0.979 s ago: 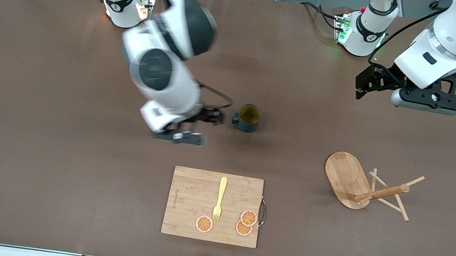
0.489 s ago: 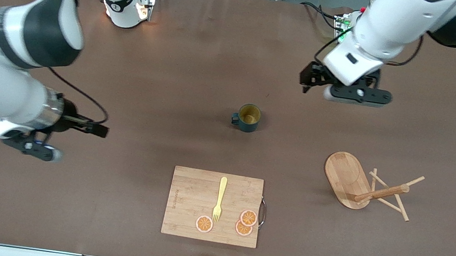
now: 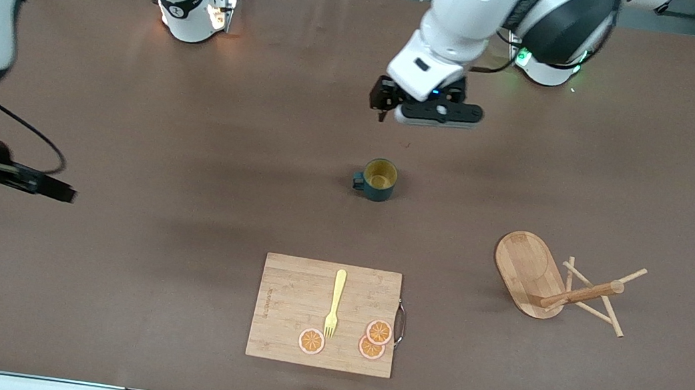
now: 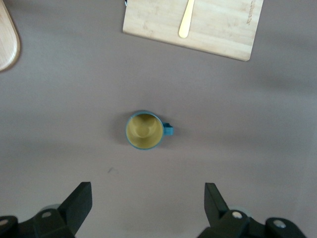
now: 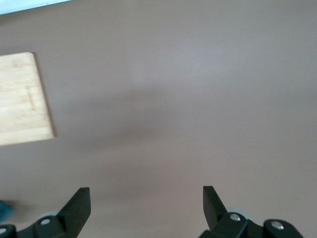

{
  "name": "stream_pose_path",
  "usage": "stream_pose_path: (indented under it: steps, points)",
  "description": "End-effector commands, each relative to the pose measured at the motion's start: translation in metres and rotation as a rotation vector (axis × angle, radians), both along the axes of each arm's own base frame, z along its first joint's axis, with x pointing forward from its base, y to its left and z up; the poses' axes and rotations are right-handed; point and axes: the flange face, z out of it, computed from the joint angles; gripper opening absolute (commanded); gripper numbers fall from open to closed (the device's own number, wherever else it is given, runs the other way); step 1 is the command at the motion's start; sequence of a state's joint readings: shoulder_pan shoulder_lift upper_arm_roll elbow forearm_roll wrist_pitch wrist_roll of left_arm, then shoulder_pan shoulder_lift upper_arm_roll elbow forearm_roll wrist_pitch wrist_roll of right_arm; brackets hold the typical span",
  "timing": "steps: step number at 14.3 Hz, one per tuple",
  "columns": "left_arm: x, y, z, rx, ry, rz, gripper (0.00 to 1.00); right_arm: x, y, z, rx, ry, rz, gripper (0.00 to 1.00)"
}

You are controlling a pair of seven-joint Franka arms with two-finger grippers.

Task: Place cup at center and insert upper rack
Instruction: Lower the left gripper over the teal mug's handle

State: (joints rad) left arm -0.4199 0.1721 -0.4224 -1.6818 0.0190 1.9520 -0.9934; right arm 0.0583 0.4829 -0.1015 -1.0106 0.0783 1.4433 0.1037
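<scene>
The dark teal cup (image 3: 379, 179) with a yellow inside stands upright mid-table; the left wrist view looks straight down on this cup (image 4: 144, 130). The upper rack (image 3: 551, 282), a wooden mug tree, stands upright toward the left arm's end, and the edge of its oval base (image 4: 7, 44) shows in the left wrist view. My left gripper (image 3: 381, 100) hangs open and holding nothing over bare table between the cup and its arm's base (image 4: 147, 191). My right gripper (image 3: 59, 191) is open and holds nothing over bare table at the right arm's end (image 5: 146, 196).
A bamboo cutting board (image 3: 325, 314) lies nearer the front camera than the cup. On it are a yellow fork (image 3: 334, 303) and three orange slices (image 3: 372, 340). One end of the board (image 5: 20, 99) shows in the right wrist view.
The right arm has pulled away from beside the cup to its own end of the table. The left arm has swung in from its end to over the table near the cup.
</scene>
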Motion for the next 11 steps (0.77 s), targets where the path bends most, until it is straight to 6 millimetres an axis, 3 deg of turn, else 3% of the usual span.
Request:
stream_pose_path:
  steps: [1,4,6,11]
  points:
    - [-0.022,-0.033,-0.034,0.047,-0.009,0.039,1.0,-0.032,-0.034,0.03,0.003,-0.037,0.072,1.0]
    - [-0.044,-0.064,-0.076,0.081,-0.046,0.086,1.0,-0.052,-0.042,0.048,0.01,-0.087,0.079,1.0]
    - [-0.059,-0.08,-0.104,0.093,-0.088,0.126,1.0,-0.064,-0.044,0.046,0.008,-0.1,0.094,1.0]
    - [-0.092,-0.109,-0.174,0.144,-0.203,0.173,1.0,-0.088,-0.024,0.042,-0.035,-0.098,0.134,1.0]
